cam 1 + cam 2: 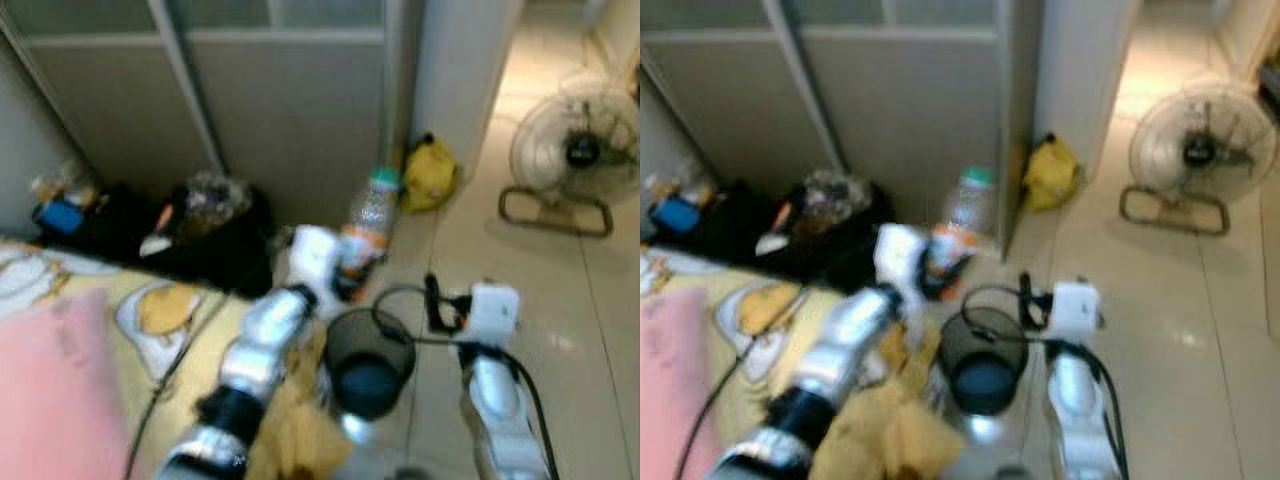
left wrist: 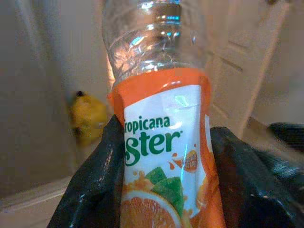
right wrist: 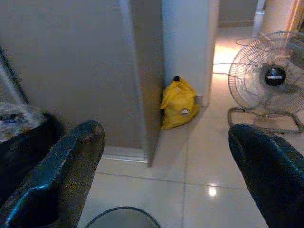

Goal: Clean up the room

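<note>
Beside the bed (image 1: 60, 330), the left gripper (image 1: 345, 265) has its fingers (image 2: 95, 185) clamped on a near-upright juice bottle (image 2: 164, 137), apparently just above the black mesh bin (image 1: 368, 362); releasing it squarely over the rim seems best, while the right gripper (image 3: 166, 190) hovers beside it, fingers apart.

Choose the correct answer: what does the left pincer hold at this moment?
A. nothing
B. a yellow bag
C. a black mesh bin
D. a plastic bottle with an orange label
D: in the left wrist view the left pincer has its black fingers closed on both sides of the clear plastic bottle with the orange label, and the head views show the bottle raised above the black mesh bin.
</note>
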